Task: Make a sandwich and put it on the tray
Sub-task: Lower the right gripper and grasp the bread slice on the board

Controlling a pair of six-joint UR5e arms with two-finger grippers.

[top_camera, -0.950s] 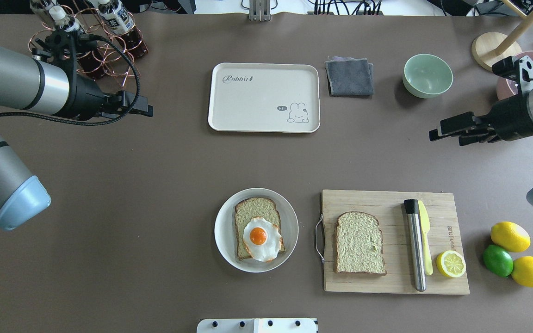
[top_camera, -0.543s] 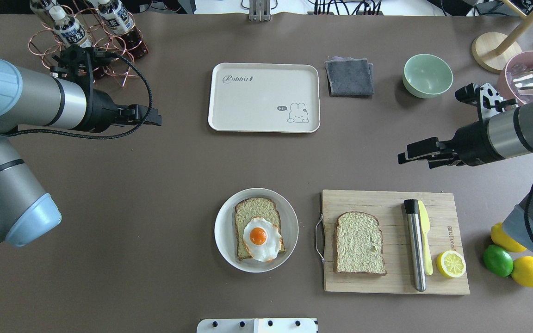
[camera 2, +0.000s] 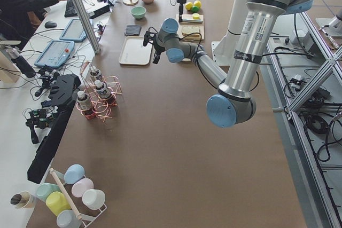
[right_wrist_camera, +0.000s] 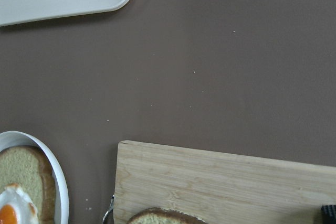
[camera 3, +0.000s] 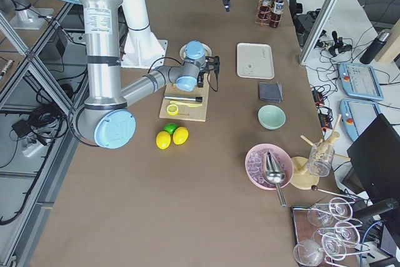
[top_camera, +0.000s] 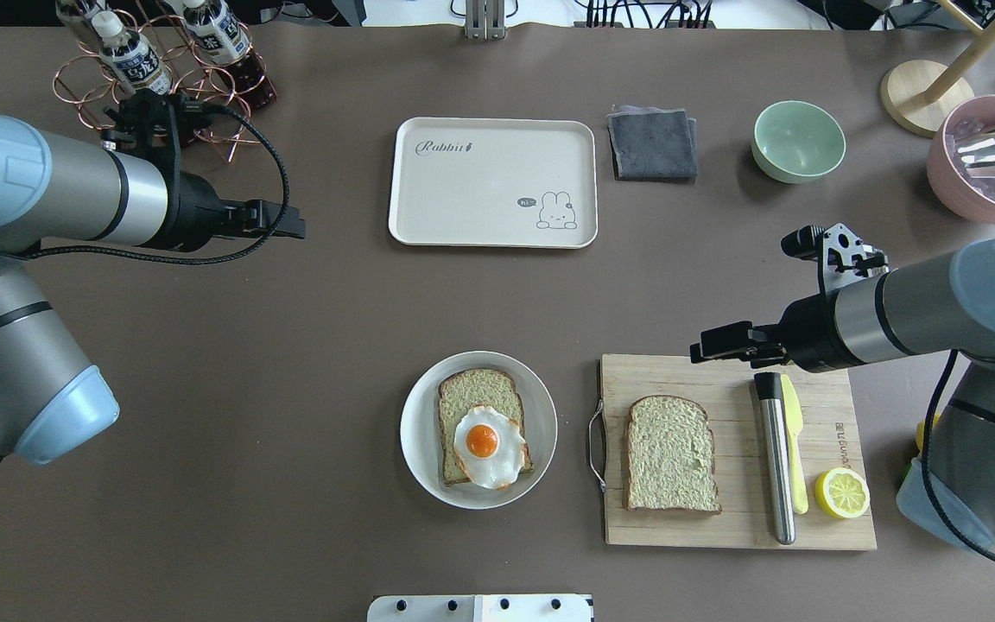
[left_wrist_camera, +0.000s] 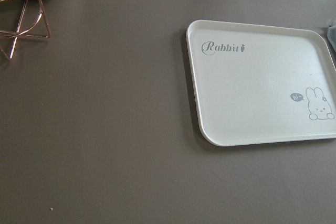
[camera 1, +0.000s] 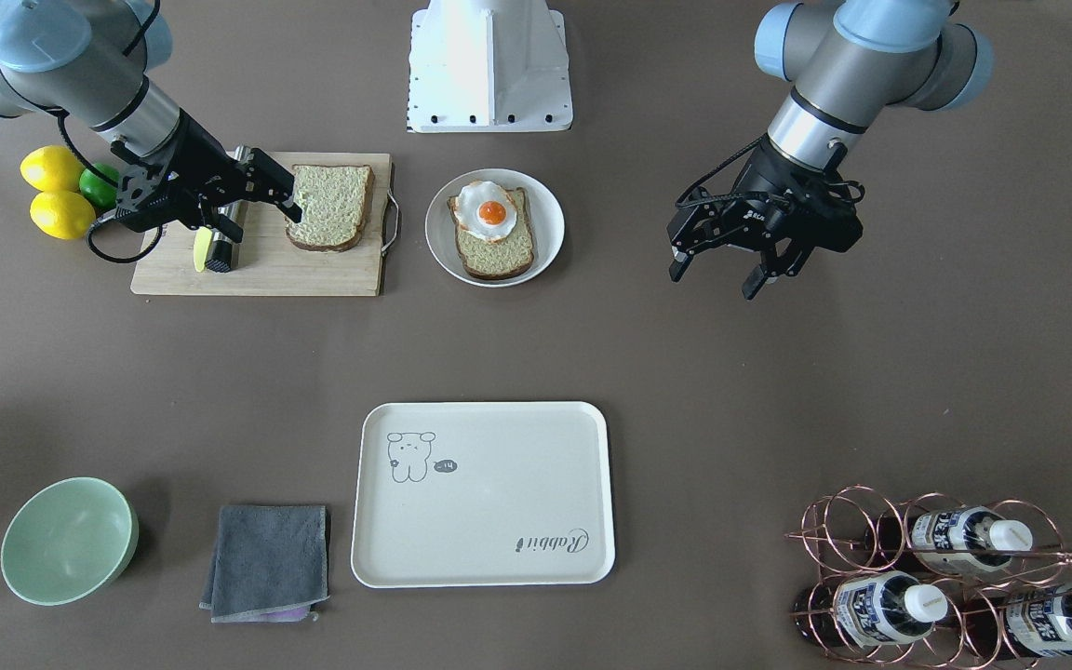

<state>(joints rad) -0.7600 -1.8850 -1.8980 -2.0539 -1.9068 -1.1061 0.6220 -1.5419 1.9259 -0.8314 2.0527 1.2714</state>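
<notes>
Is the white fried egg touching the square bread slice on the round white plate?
Touching. The overhead view shows the white fried egg lying flat on the square bread slice.

Far down the brown tabletop (camera 2: 160,153), a cream tray (camera 2: 133,52). Just beside it, the left gripper (camera 2: 155,59) on the big near arm (camera 2: 214,73). Closer in, bottles (camera 2: 95,87) in a copper rack (camera 2: 105,108). Way at the back, yellow lemons (camera 2: 188,6).

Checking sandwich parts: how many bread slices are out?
2. One slice on the round white plate under the fried egg; the other slice bare on the wooden cutting board.
</notes>
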